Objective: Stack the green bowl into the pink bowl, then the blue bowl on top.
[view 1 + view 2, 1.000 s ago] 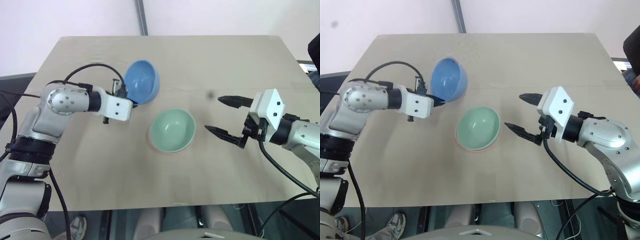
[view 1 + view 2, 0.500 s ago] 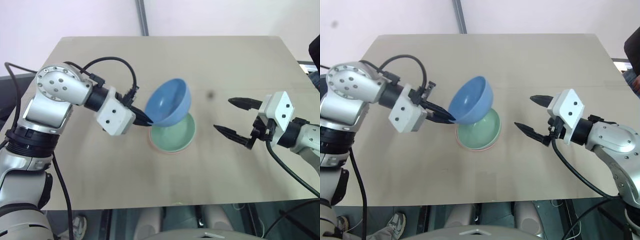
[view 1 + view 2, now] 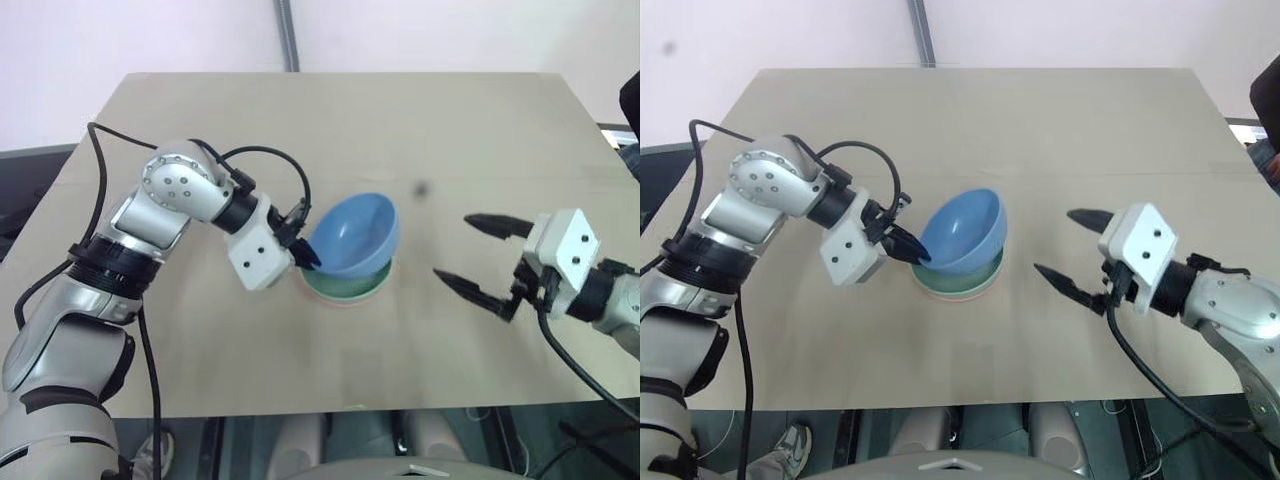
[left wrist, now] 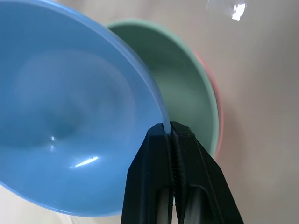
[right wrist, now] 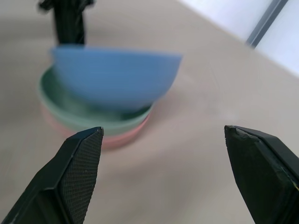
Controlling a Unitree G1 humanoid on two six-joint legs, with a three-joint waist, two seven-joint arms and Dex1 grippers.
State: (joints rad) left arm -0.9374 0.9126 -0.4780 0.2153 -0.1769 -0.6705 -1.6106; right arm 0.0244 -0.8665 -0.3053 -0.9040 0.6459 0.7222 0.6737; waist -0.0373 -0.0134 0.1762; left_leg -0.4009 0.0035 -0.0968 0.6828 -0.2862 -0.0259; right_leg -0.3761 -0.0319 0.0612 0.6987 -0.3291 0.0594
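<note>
- The left claw (image 3: 308,258) is gripping the blue bowl (image 3: 352,233) by its near rim, with both fingers pressed together on the thin edge, as the left wrist view is showing clearly.
- The blue bowl is hanging tilted over the stack, its underside dipping into the green bowl (image 4: 187,98) but not yet sitting level in it.
- The green bowl is already resting inside the pink bowl (image 5: 122,138), near the middle of the table (image 3: 200,110).
- The right claw (image 3: 478,254) is waiting well apart on the other side, its fingers spread wide and holding nothing.
- The last step seems to be in hand: placing the blue bowl on top.
- The next move is calling for levelling the bowl, lowering it until it nests, then letting go of the rim.
</note>
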